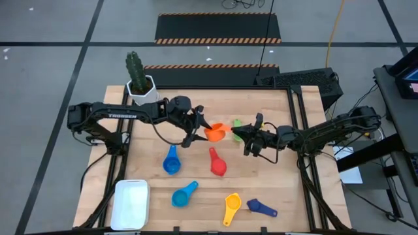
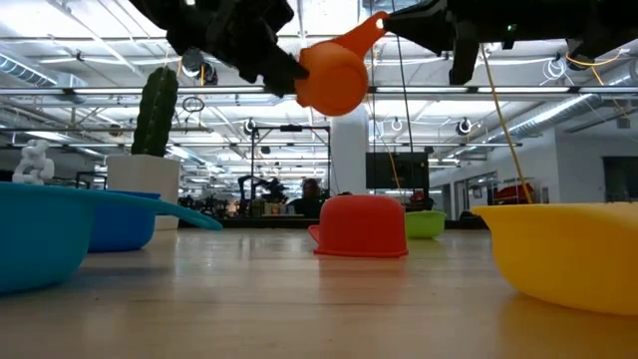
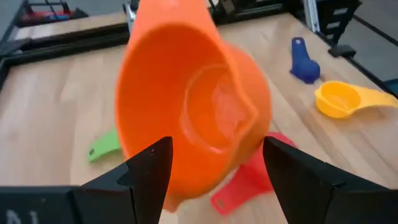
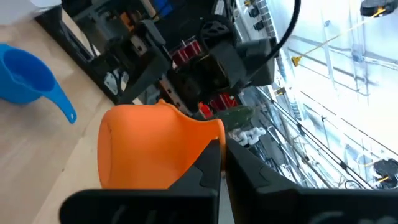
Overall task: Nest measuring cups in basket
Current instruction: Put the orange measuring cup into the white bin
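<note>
Hanging above the middle of the desk point(image 1: 274, 163), the orange measuring cup point(image 1: 214, 132) sits between both grippers. Left gripper point(image 1: 196, 128) has its fingers spread around the bowl, one on each side. Right gripper point(image 1: 239, 134) is pinched together on the cup's handle, opposite the left gripper. In the low view the cup is clear of the wood, handle tilted up.

On the desk: green cup point(image 1: 237, 123) just behind the right gripper; red cup point(image 1: 217, 163) below and between the two grippers. Two light blue cups point(image 1: 171, 161) point(image 1: 183, 194) lie nearer the left gripper's side, yellow cup point(image 1: 230, 207) and dark blue cup point(image 1: 262, 207) well off toward the front edge. White basket point(image 1: 130, 203) at the front corner, far from the left gripper. Cactus pot point(image 1: 140, 88) behind the left arm.
</note>
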`<state>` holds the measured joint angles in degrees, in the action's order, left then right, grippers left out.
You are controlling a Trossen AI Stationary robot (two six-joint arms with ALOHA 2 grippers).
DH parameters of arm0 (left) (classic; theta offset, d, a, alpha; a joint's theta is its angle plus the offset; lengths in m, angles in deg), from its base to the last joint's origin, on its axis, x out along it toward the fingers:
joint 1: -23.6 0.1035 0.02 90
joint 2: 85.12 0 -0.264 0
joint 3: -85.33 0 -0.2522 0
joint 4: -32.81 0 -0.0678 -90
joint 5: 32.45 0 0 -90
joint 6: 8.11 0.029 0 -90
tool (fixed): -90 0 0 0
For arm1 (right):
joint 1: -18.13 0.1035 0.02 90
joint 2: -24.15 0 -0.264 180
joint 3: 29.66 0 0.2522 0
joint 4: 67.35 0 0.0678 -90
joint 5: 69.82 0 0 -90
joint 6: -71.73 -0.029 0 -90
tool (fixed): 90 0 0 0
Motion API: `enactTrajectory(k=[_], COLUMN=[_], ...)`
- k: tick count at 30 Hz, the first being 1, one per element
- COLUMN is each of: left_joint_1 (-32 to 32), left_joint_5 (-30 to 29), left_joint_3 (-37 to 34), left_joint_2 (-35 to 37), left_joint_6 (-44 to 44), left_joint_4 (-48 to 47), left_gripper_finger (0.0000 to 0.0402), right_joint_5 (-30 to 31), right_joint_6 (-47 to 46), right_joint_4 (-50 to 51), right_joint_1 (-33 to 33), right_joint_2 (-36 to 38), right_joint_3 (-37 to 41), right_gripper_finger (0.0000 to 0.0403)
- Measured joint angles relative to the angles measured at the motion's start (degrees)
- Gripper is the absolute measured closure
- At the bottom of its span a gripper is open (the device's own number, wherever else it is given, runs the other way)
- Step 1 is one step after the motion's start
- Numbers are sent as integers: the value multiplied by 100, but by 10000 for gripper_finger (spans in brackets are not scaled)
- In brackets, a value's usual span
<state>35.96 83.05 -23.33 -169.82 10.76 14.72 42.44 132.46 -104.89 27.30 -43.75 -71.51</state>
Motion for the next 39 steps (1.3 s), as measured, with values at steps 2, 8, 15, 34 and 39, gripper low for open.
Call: enactTrajectory(k=[2,8,15,34,39], left_joint_1=[-7,-9,-25,-415,-771], left_joint_5=[50,237,457,-1659,-2330], left_joint_3=[24,9,9,11,7], left_joint_2=[-97,-118,-110,633,504], left_joint_6=[125,569,888,364,-221], left_joint_4=[192,143,104,-1831,-2348], left_gripper_finger=[151,224,379,395,390], right_joint_5=[4,15,91,627,644], right_joint_6=[-2,-11,-111,-1269,-1470], right_joint_4=[-6,-24,179,1102,1162], right_joint_1=[-10,-11,-32,-206,-210], right_joint_2=[0,2,-2,-2,-2], right_joint_3=[0,0,-2,0,0], right_gripper_finger=[403,403,399,290,289])
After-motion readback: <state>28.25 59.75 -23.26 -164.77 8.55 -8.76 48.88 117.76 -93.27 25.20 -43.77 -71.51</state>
